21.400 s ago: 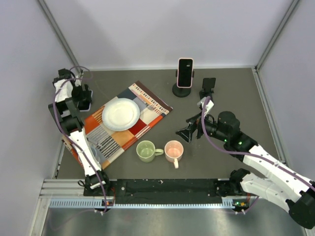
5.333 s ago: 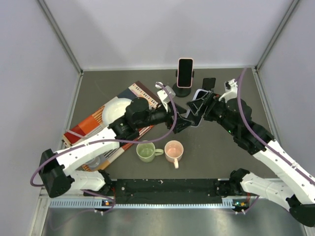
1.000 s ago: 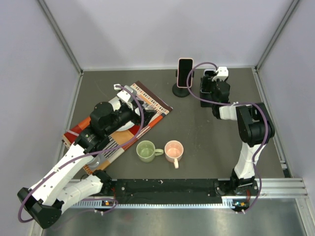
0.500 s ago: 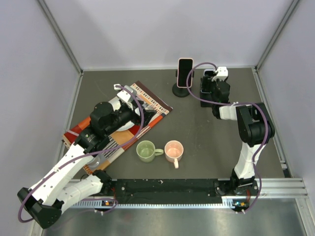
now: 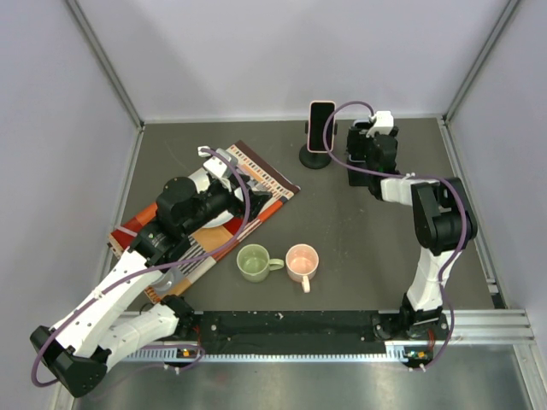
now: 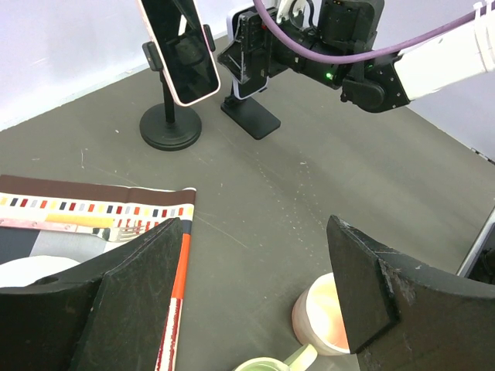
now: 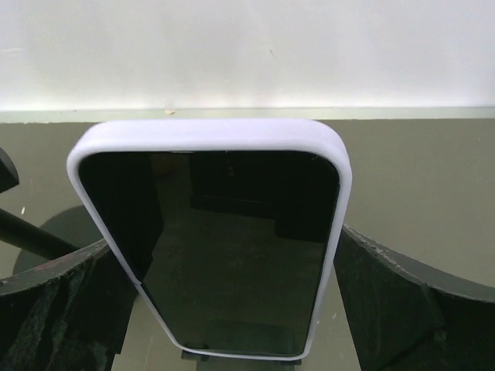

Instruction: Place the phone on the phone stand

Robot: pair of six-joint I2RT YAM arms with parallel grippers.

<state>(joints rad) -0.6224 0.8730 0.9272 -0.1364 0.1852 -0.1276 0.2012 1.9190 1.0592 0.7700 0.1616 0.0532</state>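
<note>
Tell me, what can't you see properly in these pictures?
Lavender-cased phone: in the top view, the right gripper covers it.
Its stand: in the right wrist view, the phone hides most.
Green mug: left wrist view, bottom edge cuts it off.
Right fingers: touching the phone? Unclear.

Enclosed grey workcell
Pale lavender walls (image 5: 256, 51) and metal corner posts (image 5: 102, 60) surround a dark grey tabletop (image 5: 359, 248), evenly lit.
</note>
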